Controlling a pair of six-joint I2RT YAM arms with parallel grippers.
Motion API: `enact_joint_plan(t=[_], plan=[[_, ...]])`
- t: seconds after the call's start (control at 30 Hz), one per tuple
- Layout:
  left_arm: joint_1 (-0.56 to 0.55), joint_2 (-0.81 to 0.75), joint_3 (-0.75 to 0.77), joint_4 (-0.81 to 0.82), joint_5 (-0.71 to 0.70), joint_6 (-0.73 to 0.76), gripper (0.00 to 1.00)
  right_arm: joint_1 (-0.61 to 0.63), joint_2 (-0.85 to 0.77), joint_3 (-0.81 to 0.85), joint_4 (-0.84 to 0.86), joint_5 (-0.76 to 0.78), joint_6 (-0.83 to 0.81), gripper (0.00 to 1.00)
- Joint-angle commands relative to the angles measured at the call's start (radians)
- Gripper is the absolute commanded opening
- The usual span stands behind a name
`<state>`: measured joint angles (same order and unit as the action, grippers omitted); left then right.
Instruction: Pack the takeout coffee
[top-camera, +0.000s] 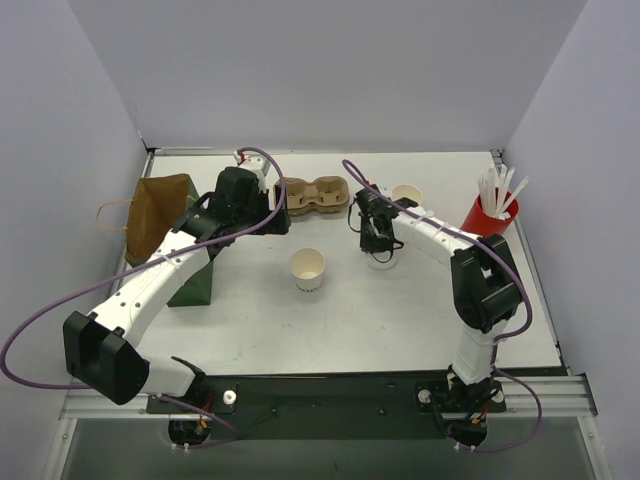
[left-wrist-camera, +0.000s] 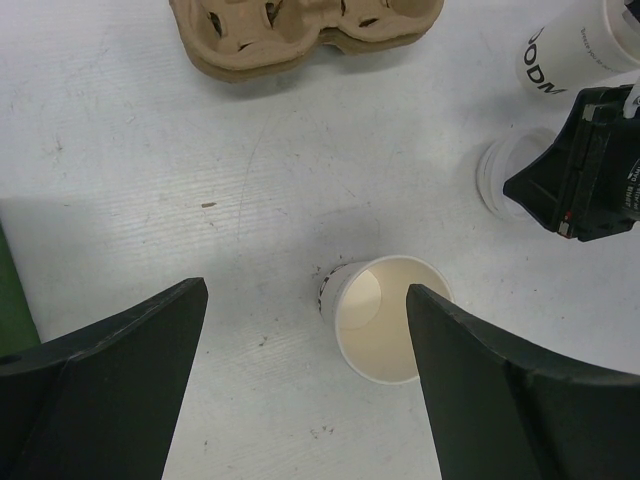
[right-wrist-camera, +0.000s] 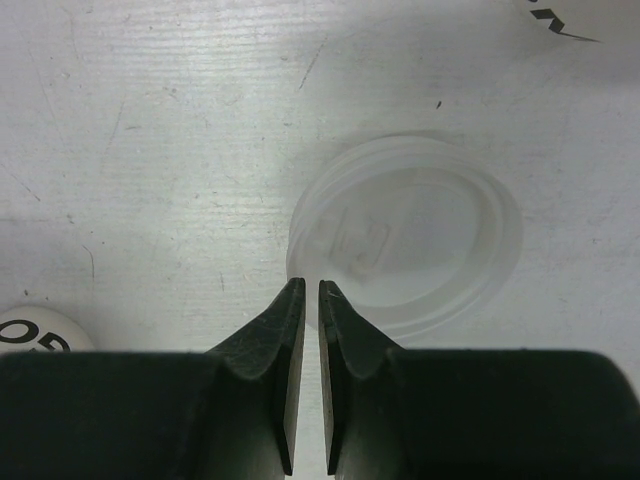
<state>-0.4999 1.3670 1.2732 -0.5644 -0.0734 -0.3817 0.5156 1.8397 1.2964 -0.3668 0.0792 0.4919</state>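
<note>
Dark print "ODM" on far white cup (left-wrist-camera: 570, 55), remaining letters cut off, near cup (left-wrist-camera: 385, 320) print illegible

Two arms are mounted side by side: the left arm (top-camera: 150, 285) and the right arm (top-camera: 470, 262) are each built of white tubular links and boxy black joint housings. A thin purple cable (top-camera: 258, 152) is looped along each. The left gripper (left-wrist-camera: 307, 292) and right gripper (right-wrist-camera: 311, 288) are fitted with matte black, wedge-shaped fingers.

top: overhead from behind | left wrist: down on cup (left-wrist-camera: 385, 330) | right wrist: closest, lid (right-wrist-camera: 405, 235) shared with left
</note>
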Motion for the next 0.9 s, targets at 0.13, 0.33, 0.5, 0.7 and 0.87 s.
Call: enact_joint_plan(t=[0.13, 0.33, 0.5, 0.7, 0.87], plan=[[0.009, -0.016, 0.006, 0.054, 0.003, -0.005, 0.92, 0.021, -0.056, 0.024, -0.040, 0.044, -0.007, 0.08], [0.009, -0.017, 0.006, 0.055, 0.003, -0.003, 0.92, 0.023, -0.089, 0.023, -0.046, 0.077, -0.001, 0.08], [0.009, -0.020, 0.005, 0.055, 0.003, -0.006, 0.92, 0.031, -0.094, 0.033, -0.052, 0.057, -0.016, 0.08], [0.009, -0.022, 0.003, 0.054, 0.003, -0.006, 0.92, 0.043, -0.056, 0.040, -0.049, 0.030, -0.024, 0.10], [0.009, -0.023, -0.003, 0.054, 0.001, -0.006, 0.92, 0.043, -0.025, 0.047, -0.047, 0.028, -0.021, 0.10]])
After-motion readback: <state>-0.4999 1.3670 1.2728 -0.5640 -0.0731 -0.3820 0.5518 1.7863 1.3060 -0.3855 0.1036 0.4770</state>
